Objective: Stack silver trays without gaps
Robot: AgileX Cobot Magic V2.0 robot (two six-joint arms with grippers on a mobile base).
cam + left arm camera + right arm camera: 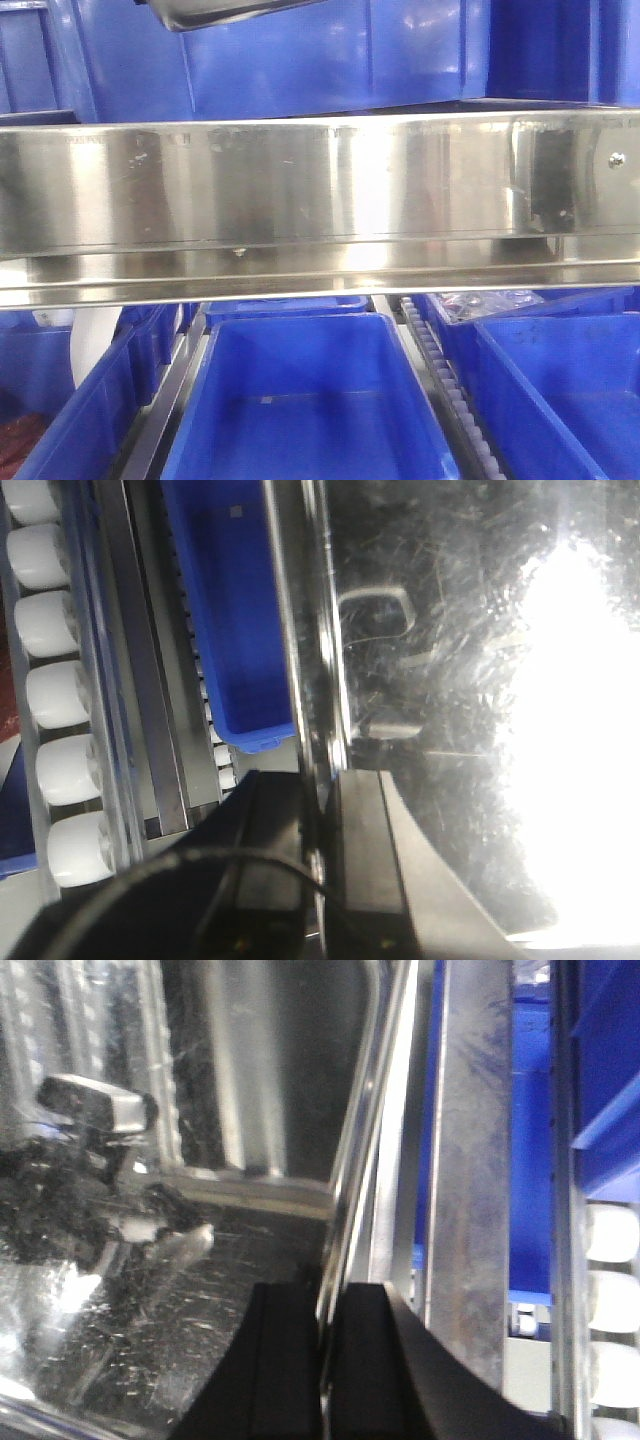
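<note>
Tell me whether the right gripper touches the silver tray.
Touching. The right wrist view shows the right gripper closed on the silver tray at its rim, fingers either side, no gap.

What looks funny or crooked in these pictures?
The silver tray peeking in at the top of the front view hangs tilted, not level. Up close, its shiny floor is covered in fine scratches. The left gripper and right gripper each pinch a tray rim.
</note>
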